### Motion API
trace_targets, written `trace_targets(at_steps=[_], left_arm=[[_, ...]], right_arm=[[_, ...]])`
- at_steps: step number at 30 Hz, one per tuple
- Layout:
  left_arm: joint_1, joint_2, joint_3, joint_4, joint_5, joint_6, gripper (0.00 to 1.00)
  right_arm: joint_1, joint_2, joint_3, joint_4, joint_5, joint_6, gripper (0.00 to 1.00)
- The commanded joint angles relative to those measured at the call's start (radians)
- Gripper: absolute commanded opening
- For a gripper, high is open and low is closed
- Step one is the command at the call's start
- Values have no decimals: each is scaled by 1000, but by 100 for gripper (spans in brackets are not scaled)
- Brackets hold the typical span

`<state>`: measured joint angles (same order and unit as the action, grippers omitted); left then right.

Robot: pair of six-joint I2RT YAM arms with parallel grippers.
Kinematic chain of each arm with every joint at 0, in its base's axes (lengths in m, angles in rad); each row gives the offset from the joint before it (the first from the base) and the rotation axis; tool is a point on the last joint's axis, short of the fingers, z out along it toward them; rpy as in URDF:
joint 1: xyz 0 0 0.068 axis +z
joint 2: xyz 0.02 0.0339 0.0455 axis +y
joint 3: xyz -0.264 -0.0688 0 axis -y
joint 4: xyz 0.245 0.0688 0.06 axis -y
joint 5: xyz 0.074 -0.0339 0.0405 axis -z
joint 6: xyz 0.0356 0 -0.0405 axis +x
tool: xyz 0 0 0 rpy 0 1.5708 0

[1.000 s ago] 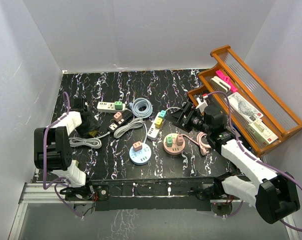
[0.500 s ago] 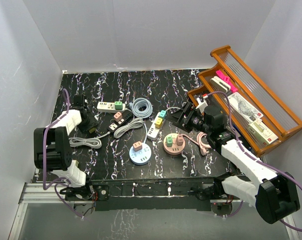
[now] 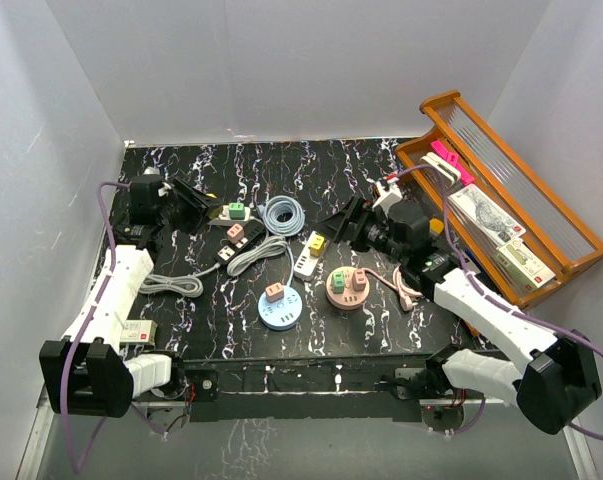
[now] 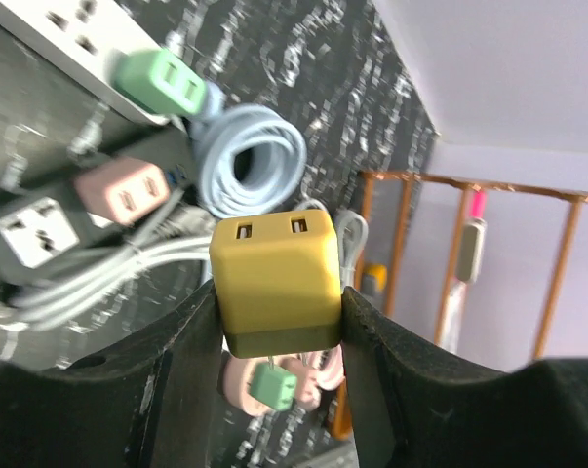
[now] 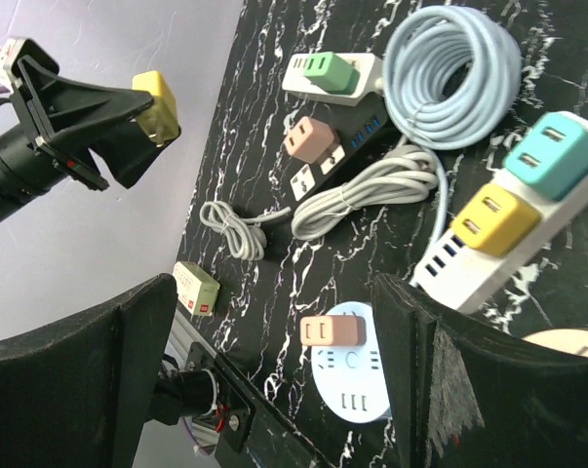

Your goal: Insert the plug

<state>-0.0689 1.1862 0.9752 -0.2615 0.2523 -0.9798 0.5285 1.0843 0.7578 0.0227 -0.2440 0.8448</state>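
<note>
A yellow cube plug (image 4: 274, 263) is clamped between the black fingers of my left gripper (image 4: 279, 292), its prongs pointing down. The right wrist view shows the same plug (image 5: 155, 105) held in the air above the table's far left. In the top view the left gripper (image 3: 199, 203) hangs beside a white power strip (image 3: 219, 212) that carries a green plug. My right gripper (image 3: 346, 225) is open and holds nothing, above another white strip (image 3: 309, 256) with teal and yellow plugs.
A black strip (image 3: 239, 240) with a pink plug, a round blue hub (image 3: 279, 308) and a round pink hub (image 3: 347, 288) lie mid-table. A coiled cable (image 3: 283, 215), a grey cord bundle (image 3: 171, 285) and a pink cable (image 3: 406, 285) lie about. A wooden rack (image 3: 501, 200) stands right.
My left arm has risen from the table's left edge and swung toward the far side with the yellow plug gripped. The right arm has shifted slightly left.
</note>
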Motion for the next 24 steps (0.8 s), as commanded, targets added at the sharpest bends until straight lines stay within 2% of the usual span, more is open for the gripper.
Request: trace_targets(at_steps=[1, 5, 10, 17, 24], left_arm=[[-68, -49, -13, 67, 98, -193, 33], [-123, -73, -6, 82, 106, -263, 34], [-157, -115, -23, 110, 129, -343, 34], [-157, -176, -44, 116, 152, -379, 35], [-158, -207, -59, 113, 149, -356, 37]], right_arm=[[137, 29, 100, 45, 227, -24, 79], [264, 98, 179, 51, 366, -38, 78], [353, 221, 287, 80, 440, -69, 77], [427, 373, 435, 147, 500, -125, 74], [453, 450, 497, 266, 576, -178, 71]])
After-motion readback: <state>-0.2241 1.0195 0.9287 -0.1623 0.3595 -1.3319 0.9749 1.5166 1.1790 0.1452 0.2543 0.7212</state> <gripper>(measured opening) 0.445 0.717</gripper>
